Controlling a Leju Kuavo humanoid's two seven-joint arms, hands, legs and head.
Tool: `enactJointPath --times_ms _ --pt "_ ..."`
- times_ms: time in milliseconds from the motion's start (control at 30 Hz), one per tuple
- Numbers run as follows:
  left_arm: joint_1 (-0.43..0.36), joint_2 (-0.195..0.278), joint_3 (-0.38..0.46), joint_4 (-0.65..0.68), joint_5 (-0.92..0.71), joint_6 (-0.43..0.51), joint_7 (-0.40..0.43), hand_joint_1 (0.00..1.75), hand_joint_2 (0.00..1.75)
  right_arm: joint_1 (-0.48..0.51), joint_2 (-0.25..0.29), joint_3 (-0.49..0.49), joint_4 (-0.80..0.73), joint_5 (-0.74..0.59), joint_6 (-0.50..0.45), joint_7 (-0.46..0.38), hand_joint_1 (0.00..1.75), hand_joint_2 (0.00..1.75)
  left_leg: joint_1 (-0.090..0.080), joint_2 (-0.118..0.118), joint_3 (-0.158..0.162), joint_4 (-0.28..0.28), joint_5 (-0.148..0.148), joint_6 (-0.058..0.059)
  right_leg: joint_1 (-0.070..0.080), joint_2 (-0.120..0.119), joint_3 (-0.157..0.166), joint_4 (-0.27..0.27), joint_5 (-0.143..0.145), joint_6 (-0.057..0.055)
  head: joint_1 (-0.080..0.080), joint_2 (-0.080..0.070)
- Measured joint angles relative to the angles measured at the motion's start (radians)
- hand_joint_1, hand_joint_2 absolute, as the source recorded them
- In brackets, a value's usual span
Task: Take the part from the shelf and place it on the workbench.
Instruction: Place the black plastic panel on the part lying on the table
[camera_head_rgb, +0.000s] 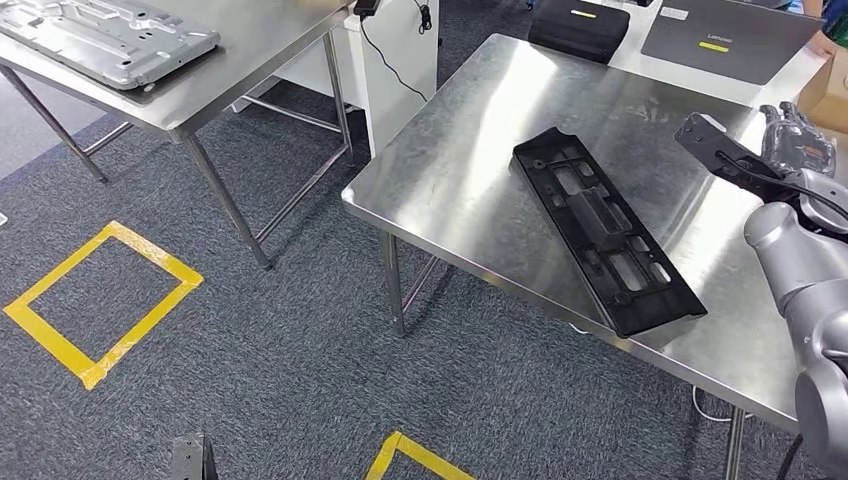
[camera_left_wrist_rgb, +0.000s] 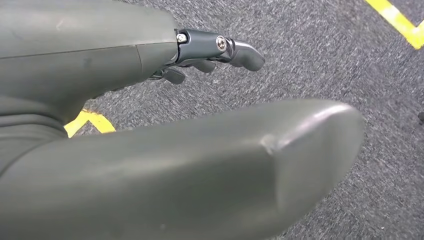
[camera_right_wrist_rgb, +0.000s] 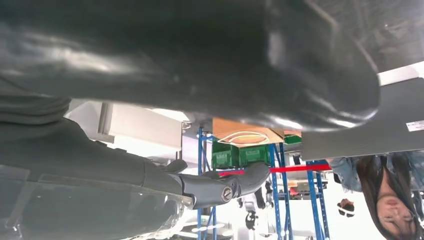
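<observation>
The part (camera_head_rgb: 605, 230), a long black plastic panel with several cut-outs, lies flat and slantwise on the steel workbench (camera_head_rgb: 470, 170), its near end close to the front edge. My right hand (camera_head_rgb: 797, 140) hovers over the bench's right side, apart from the part and holding nothing. In the right wrist view the right hand (camera_right_wrist_rgb: 175, 100) has its thumb and fingers (camera_right_wrist_rgb: 220, 187) spread with nothing between them. My left hand (camera_left_wrist_rgb: 175, 150) hangs over the grey carpet, its fingers (camera_left_wrist_rgb: 220, 50) apart from the thumb and empty.
A second steel table at the back left carries a silver metal panel (camera_head_rgb: 105, 35). Yellow tape squares (camera_head_rgb: 100, 300) mark the carpet. A grey laptop (camera_head_rgb: 730, 35), a black bag (camera_head_rgb: 578, 25) and a cardboard box (camera_head_rgb: 830, 90) sit beyond the bench. A person (camera_right_wrist_rgb: 385, 200) stands near blue shelving (camera_right_wrist_rgb: 235, 155).
</observation>
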Motion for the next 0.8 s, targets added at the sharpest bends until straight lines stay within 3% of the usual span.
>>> enactJointPath --times_ms 133,200,267,300,333,367,433,500,567,633,700,767,800 --pt "-0.002 -0.001 0.000 0.000 0.000 -0.001 0.000 0.00 0.00 0.001 -0.002 0.000 0.000 0.000 -0.007 0.001 0.00 0.00 -0.004 0.003 0.009 -0.037 0.015 0.017 0.003 -0.002 -0.010 0.000 0.000 0.017 0.000 0.000" --pt "-0.002 -0.002 0.000 0.000 0.000 -0.002 0.000 0.00 0.00 0.000 -0.005 0.001 0.000 0.001 -0.011 0.004 0.00 0.00 -0.002 0.006 0.012 -0.057 0.031 0.030 0.005 -0.005 -0.050 0.074 -0.040 0.010 0.003 0.000" --pt "-0.002 -0.003 0.000 0.000 0.000 -0.004 0.000 0.00 0.00 0.005 -0.007 0.001 0.002 0.004 -0.017 0.016 0.00 0.87 -0.004 0.006 0.006 -0.060 0.036 0.035 0.004 -0.005 -0.110 0.200 -0.090 0.003 0.004 0.000" --pt "-0.002 -0.003 0.000 0.000 0.000 -0.005 0.000 0.00 0.00 0.009 -0.008 0.001 0.003 0.006 -0.025 0.027 0.00 1.31 -0.004 0.006 0.003 -0.060 0.038 0.035 0.003 -0.005 -0.130 0.244 -0.102 0.005 0.004 0.000" --pt "-0.002 -0.004 0.000 0.000 0.000 -0.005 0.000 0.00 0.00 0.013 -0.010 0.001 0.004 0.008 -0.035 0.038 0.00 1.75 -0.004 0.006 0.001 -0.059 0.040 0.034 0.003 -0.006 -0.133 0.254 -0.100 0.012 0.004 0.000" --pt "-0.002 -0.005 0.000 0.000 0.000 -0.006 0.001 0.00 0.00 0.016 -0.011 0.001 0.004 0.011 -0.050 0.048 0.00 1.75 -0.004 0.005 -0.002 -0.058 0.041 0.032 0.001 -0.006 -0.116 0.225 -0.084 0.022 0.004 0.000" --pt "-0.002 -0.007 0.000 0.000 -0.001 -0.007 0.001 0.00 0.00 0.016 -0.017 0.001 0.004 0.018 -0.079 0.063 0.00 1.75 -0.005 0.005 -0.007 -0.051 0.042 0.027 -0.002 -0.010 -0.042 0.089 -0.037 0.038 0.005 0.000" --pt "-0.002 -0.008 0.000 0.000 -0.001 -0.008 0.001 0.00 0.00 0.015 -0.023 0.001 0.004 0.024 -0.098 0.071 0.00 1.75 -0.010 0.005 -0.016 -0.041 0.041 0.018 0.001 -0.010 0.007 -0.004 -0.010 0.035 0.005 0.000" --pt "-0.002 -0.009 0.000 0.000 -0.001 -0.008 0.001 0.00 0.00 0.019 -0.028 0.001 0.004 0.032 -0.112 0.077 0.00 0.87 -0.012 0.005 -0.023 -0.038 0.046 0.008 0.009 -0.007 0.009 -0.014 -0.002 0.021 0.004 0.000" --pt "-0.001 -0.010 0.000 0.000 -0.002 -0.009 0.001 0.00 0.00 0.024 -0.032 0.001 0.003 0.043 -0.138 0.085 0.00 0.00 -0.008 0.005 -0.031 -0.029 0.040 -0.004 0.002 -0.006 0.005 -0.015 0.006 0.006 0.003 0.000" --pt "-0.002 -0.011 0.000 0.000 -0.002 -0.009 0.001 0.00 0.00 0.032 -0.035 0.001 -0.001 0.050 -0.176 0.089 0.00 0.00 -0.001 0.004 -0.060 0.040 -0.008 -0.018 -0.006 -0.006 0.005 -0.017 0.012 -0.006 0.001 0.000" --pt "-0.001 -0.012 0.000 0.001 -0.002 -0.009 0.001 0.00 0.00 0.051 -0.039 0.001 -0.008 0.055 -0.218 0.090 0.00 0.00 0.004 0.004 -0.110 0.166 -0.074 -0.028 -0.002 -0.006 0.002 -0.016 0.015 -0.013 0.000 0.000" --pt "-0.001 -0.013 0.000 0.001 -0.002 -0.009 0.001 0.00 0.00 0.067 -0.043 0.001 -0.012 0.057 -0.240 0.091 0.00 0.00 0.006 0.004 -0.129 0.217 -0.094 -0.031 0.000 -0.006 0.001 -0.016 0.016 -0.014 0.000 0.000"
